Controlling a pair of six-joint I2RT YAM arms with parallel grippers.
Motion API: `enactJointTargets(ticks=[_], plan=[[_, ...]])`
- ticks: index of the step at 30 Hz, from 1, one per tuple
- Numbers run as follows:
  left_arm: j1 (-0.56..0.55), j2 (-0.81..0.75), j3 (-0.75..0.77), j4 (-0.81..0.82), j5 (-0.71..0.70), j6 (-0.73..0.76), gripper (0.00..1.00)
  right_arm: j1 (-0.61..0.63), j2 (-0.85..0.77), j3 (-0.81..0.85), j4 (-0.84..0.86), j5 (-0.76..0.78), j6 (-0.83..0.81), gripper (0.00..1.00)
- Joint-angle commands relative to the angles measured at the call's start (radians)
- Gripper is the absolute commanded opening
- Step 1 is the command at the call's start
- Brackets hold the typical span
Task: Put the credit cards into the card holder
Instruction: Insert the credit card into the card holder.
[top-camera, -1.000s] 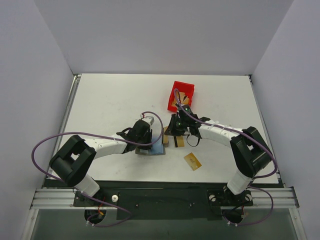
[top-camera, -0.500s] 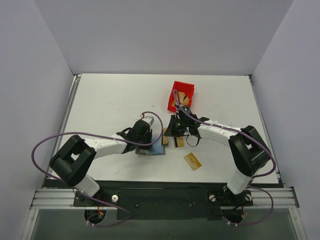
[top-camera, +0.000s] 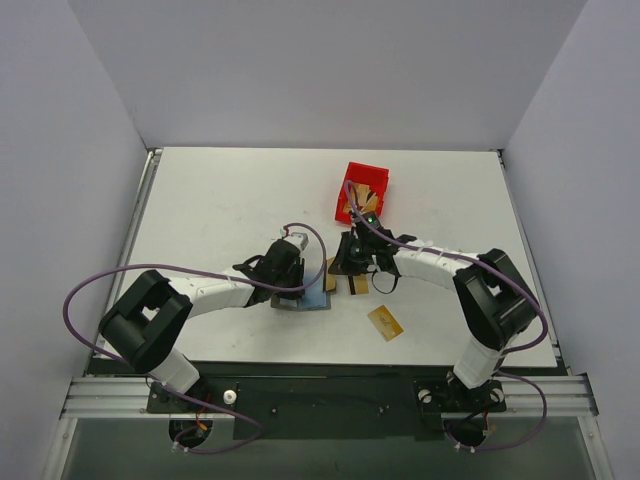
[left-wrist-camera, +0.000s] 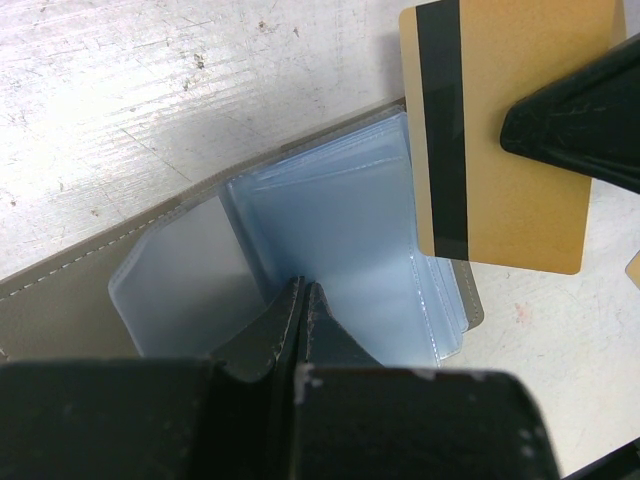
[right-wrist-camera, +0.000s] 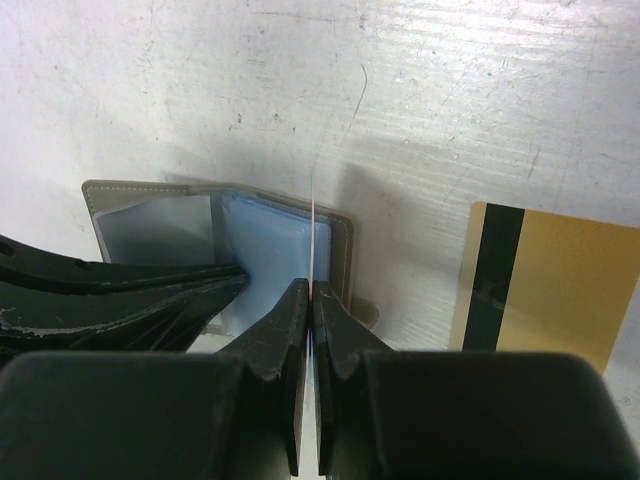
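1 credit card (left-wrist-camera: 500, 215) is clamped by the right gripper (right-wrist-camera: 311, 295). The card holder (left-wrist-camera: 340, 230) is pressed by the closed left gripper (left-wrist-camera: 300, 290).

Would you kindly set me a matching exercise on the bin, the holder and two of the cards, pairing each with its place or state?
1 bin
2 holder
3 card at the holder
4 front card

A pinched in the right jaws
B lying open, a sleeve in the left jaws
C flat on the table, nearest the arm bases
D red, farthest from the arm bases

Pairs: 1-D, 2-B, 3-A, 4-C
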Motion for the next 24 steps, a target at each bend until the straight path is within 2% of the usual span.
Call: enactJointTargets(ticks=[1,16,24], plan=[[0.002,0.034,-0.019,-0.114,-0.005,0.015,0.00,0.007,0.022,0.033,0.012,-0.007,-0.004,0.00],[0.002,0.032,-0.016,-0.111,-0.003,0.012,0.00,0.013,0.038,0.013,0.082,-0.096,-0.016,0.00],[0.002,-0.063,-0.058,-0.038,0.006,-0.004,0.00,0.011,0.050,0.011,0.093,-0.193,-0.033,0.00]])
